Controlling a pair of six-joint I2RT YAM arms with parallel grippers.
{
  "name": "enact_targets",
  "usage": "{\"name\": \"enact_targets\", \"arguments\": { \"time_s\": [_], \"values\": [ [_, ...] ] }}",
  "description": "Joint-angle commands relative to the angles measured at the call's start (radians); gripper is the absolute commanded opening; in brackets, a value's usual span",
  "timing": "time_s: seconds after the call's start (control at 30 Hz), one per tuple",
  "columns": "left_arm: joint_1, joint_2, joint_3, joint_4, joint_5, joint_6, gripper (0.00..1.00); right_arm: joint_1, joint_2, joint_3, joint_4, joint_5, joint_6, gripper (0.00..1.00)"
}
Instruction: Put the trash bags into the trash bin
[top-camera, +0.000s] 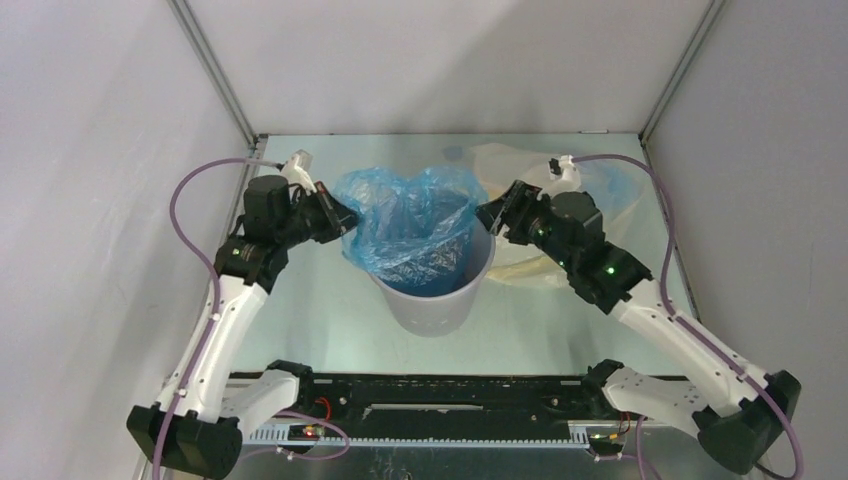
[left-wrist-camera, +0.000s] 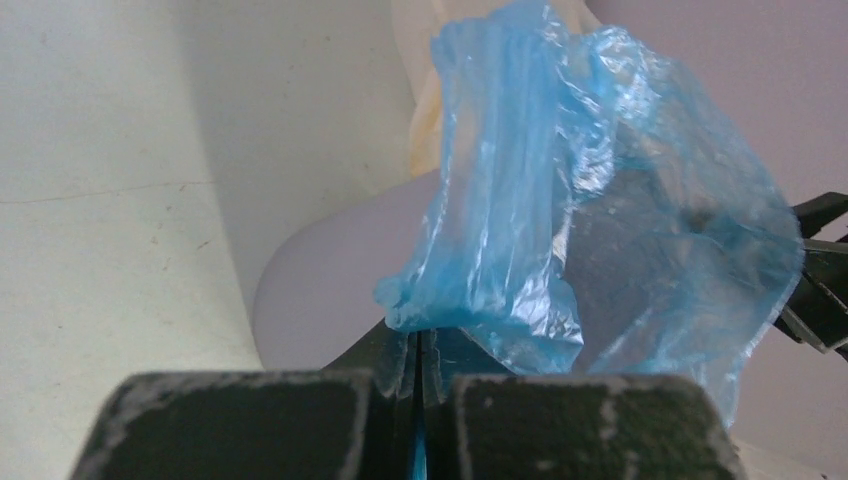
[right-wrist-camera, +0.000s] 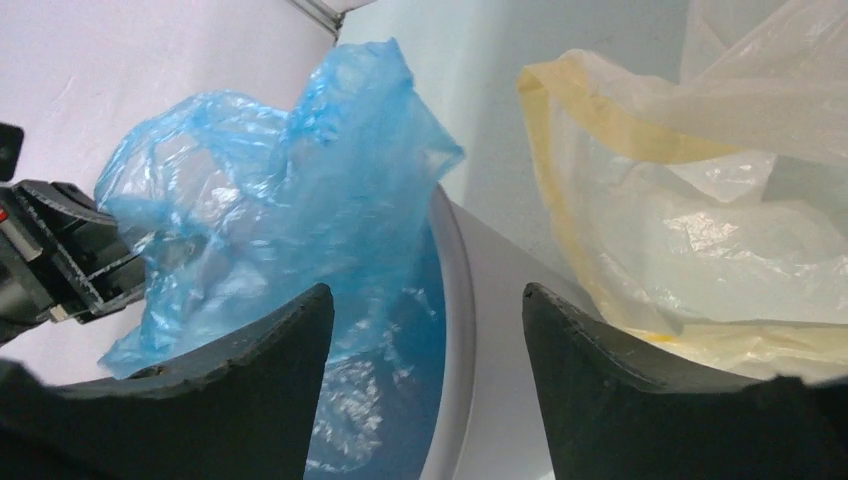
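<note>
Table (top-camera: 300, 310), pale and glossy, walled on three sides. At its far right, heap of cream bags (top-camera: 495, 162), partly hidden by the right arm, just beside the bin (top-camera: 435, 305). Grey, upright, mid-table. Inside, blue bag (top-camera: 410, 220): crinkly, translucent, billowing well above the rim. Left claw (top-camera: 345, 221) clamped on its left edge. Right claw (top-camera: 488, 215) spread wide at its right edge, holding nothing.

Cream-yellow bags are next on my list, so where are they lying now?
Top view: the cream-yellow bags lie on the table at back right, beyond the right claw and beside the grey bin holding the blue bag.
</note>
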Motion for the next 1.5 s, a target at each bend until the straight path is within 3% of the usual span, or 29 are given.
{"name": "enact_targets", "arguments": {
  "time_s": [0.0, 0.3, 0.4, 0.6, 1.03, 1.23, 1.37, 1.47],
  "values": [
    [0.006, -0.075, -0.023, 0.035, 0.088, -0.030, 0.01, -0.015, -0.094, 0.049, -0.048, -0.051, -0.059, 0.74],
    [0.005, -0.225, -0.100, 0.031, 0.157, -0.096, 0.01, -0.030, -0.202, 0.049, -0.135, -0.133, -0.041, 0.56],
    [0.005, -0.254, -0.115, 0.017, 0.166, -0.107, 0.01, -0.035, -0.201, 0.049, -0.149, -0.126, -0.033, 0.54],
    [0.005, -0.284, -0.124, -0.012, 0.152, -0.102, 0.01, -0.068, -0.153, 0.049, -0.140, -0.154, -0.024, 0.42],
    [0.005, -0.270, -0.134, -0.020, 0.149, -0.084, 0.01, -0.174, -0.018, 0.048, -0.020, -0.360, -0.010, 0.39],
    [0.005, -0.274, -0.133, -0.030, 0.144, -0.074, 0.01, -0.186, -0.002, 0.049, 0.015, -0.406, 0.008, 0.25],
    [0.005, -0.279, -0.130, -0.045, 0.142, -0.068, 0.01, -0.192, 0.003, 0.073, -0.017, -0.427, 0.012, 0.00],
    [0.005, -0.290, -0.127, -0.055, 0.140, -0.066, 0.01, -0.192, -0.034, 0.084, -0.046, -0.424, 0.012, 0.00]
  ]
}}
